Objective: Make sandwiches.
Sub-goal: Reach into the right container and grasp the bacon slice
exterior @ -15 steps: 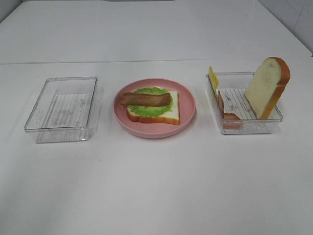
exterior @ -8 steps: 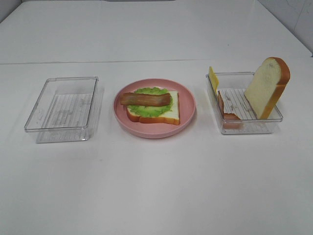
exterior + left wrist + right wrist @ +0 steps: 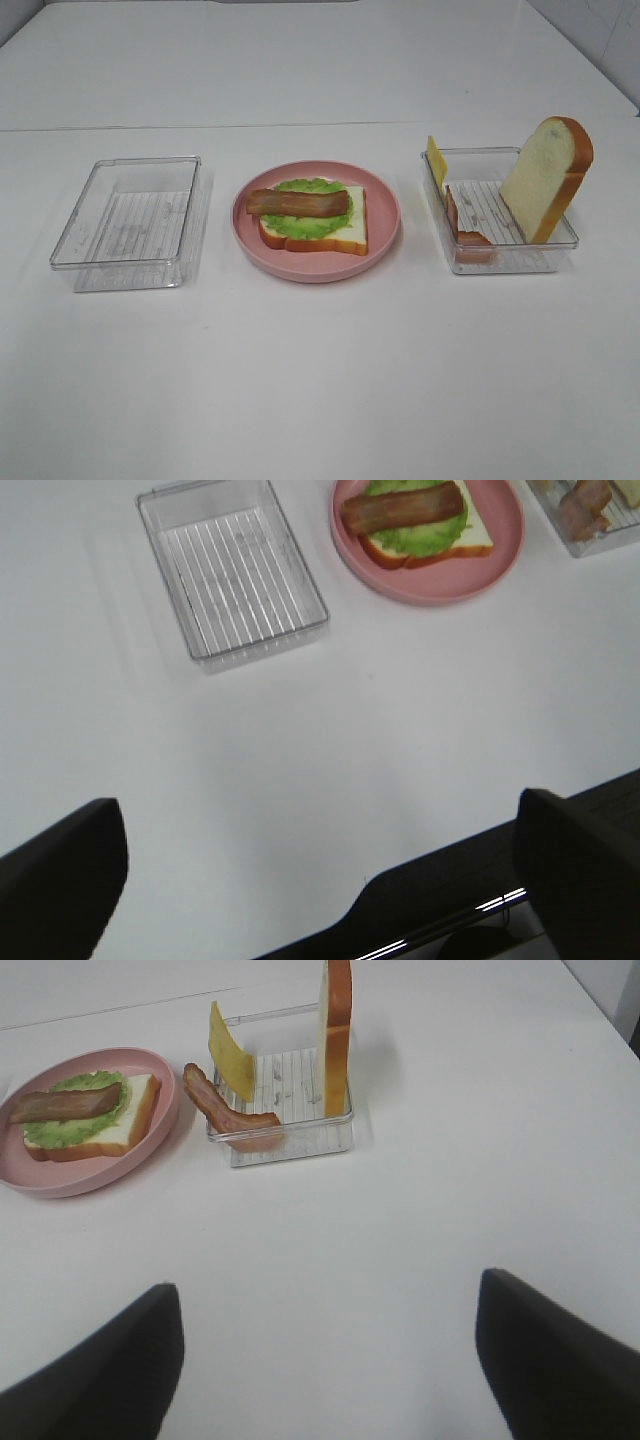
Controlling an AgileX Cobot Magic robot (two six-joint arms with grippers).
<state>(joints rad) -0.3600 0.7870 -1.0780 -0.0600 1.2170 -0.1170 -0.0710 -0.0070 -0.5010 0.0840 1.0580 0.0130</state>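
An open-faced sandwich (image 3: 312,218) lies on the pink plate (image 3: 385,215): one bread slice, green lettuce, and a bacon strip (image 3: 298,203) on top. In the clear tray (image 3: 500,262) to its right, a second bread slice (image 3: 546,178) stands upright, a yellow cheese slice (image 3: 436,160) leans at the far left corner, and another bacon strip (image 3: 462,228) rests inside. Neither arm shows in the high view. My left gripper (image 3: 320,810) and right gripper (image 3: 330,1290) hang open and empty above the table's front, well back from the food.
An empty clear tray (image 3: 130,215) sits left of the plate. The table's front edge (image 3: 440,855) runs below the left gripper. White tabletop surrounds all three containers.
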